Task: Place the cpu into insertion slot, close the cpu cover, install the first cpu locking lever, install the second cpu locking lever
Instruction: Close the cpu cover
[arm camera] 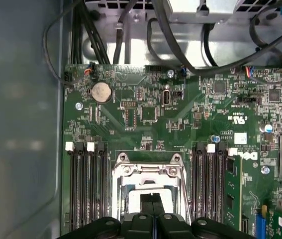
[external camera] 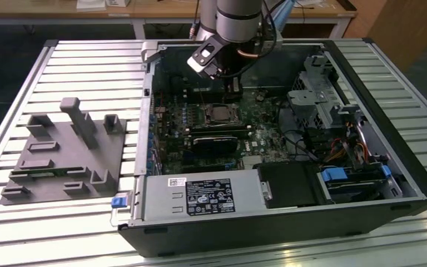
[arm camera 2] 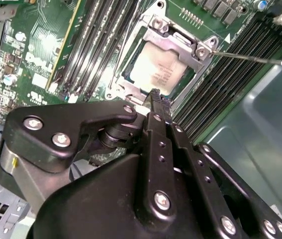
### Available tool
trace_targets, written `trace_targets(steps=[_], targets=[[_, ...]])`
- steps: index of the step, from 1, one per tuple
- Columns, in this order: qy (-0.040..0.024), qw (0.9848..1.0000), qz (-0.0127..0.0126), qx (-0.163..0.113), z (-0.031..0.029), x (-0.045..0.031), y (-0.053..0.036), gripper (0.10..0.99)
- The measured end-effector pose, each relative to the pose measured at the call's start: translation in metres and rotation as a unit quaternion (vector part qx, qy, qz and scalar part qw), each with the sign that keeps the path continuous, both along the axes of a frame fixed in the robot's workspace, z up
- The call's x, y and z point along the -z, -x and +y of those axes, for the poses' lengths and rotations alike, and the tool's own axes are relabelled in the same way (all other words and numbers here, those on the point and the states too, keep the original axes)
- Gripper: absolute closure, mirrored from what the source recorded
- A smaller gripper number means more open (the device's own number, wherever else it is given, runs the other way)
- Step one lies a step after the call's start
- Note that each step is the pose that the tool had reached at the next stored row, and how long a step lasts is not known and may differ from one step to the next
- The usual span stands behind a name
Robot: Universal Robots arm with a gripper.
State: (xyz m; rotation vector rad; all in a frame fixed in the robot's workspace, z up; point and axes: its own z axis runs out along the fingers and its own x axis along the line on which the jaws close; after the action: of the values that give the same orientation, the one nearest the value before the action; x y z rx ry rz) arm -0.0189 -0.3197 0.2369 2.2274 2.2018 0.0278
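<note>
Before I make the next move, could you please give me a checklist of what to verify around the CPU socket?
1. cpu lying flat in the insertion slot: ok.
2. cpu cover down around the cpu's top: ok, as it appears in the second wrist view.
3. locking lever latched: not ok; its thin rod juts out over the memory slots.
4. The other one latched: cannot tell.
5. gripper at the socket's edge, jaws shut: ok.
</note>
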Motion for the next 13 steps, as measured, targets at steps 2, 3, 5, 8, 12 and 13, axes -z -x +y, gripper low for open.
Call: trace_targets(steps=[2,3,5,8,12,13], targets=[[0.0000,1.0000,0.0000,0.000,0.0000,0.0017,0.0016,0.980],[0.0000,1.0000,0.0000,0.000,0.0000,0.0026,0.0022,0.980],[0.0000,1.0000,0.0000,0.000,0.0000,0.0040,0.0028,0.980],[0.0002,1.0000,0.0001,0.000,-0.0001,0.0041,0.0029,0.980],[0.0001,1.0000,0.0001,-0.001,0.0000,0.0043,0.0030,0.980],[0.0001,1.0000,0.0001,-0.005,0.0000,0.0043,0.0030,0.980]])
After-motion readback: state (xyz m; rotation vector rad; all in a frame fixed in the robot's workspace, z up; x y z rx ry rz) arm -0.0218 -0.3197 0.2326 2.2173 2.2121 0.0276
